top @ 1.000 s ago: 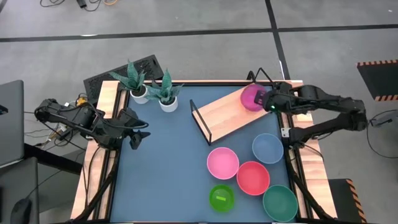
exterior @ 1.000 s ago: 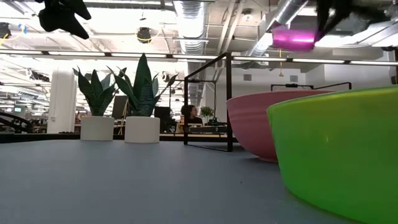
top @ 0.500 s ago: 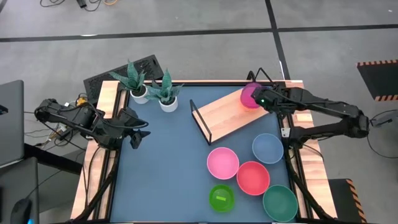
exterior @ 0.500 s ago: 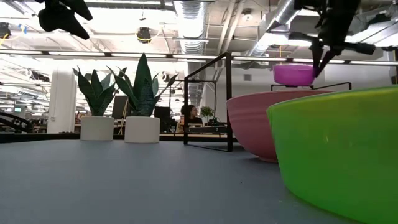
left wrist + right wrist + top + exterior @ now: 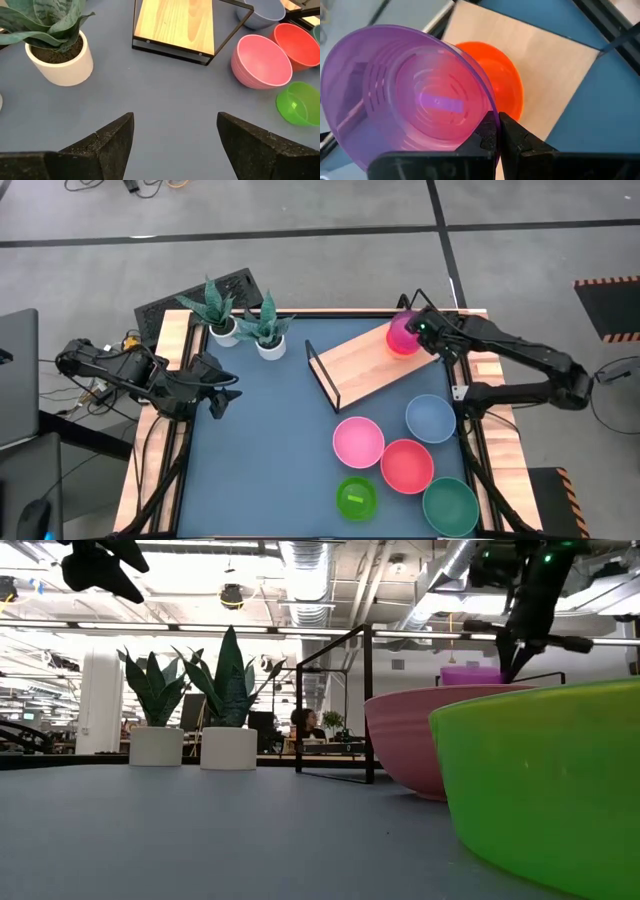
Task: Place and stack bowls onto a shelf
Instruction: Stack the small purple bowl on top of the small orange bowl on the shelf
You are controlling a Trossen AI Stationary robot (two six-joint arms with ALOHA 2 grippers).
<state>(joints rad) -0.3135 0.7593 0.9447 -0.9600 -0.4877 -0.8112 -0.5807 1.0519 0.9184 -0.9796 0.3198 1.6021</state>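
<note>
Right tool (image 5: pixel 497 131) pinching purple bowl (image 5: pixel 415 95) rim

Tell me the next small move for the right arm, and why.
Probably lower a little more, then release. The right end effector pinches the purple bowl by its rim, tilted above the red bowl already on the shelf, not yet nested.

The desk (image 5: pixel 260 440) is showing a matte slate blue top. The shelf (image 5: pixel 360 365) is showing pale wood grain on a thin black frame. A translucent purple bowl (image 5: pixel 405 95) is glowing over a red-orange bowl (image 5: pixel 502 85). Nearby are lying a pink bowl (image 5: pixel 358 442), a coral-red bowl (image 5: pixel 407 465), a grey-blue bowl (image 5: pixel 431 418), a lime green bowl (image 5: pixel 356 498) and a dark green bowl (image 5: pixel 450 507). Two white pots (image 5: pixel 270 347) are holding striped green leaves.
</note>
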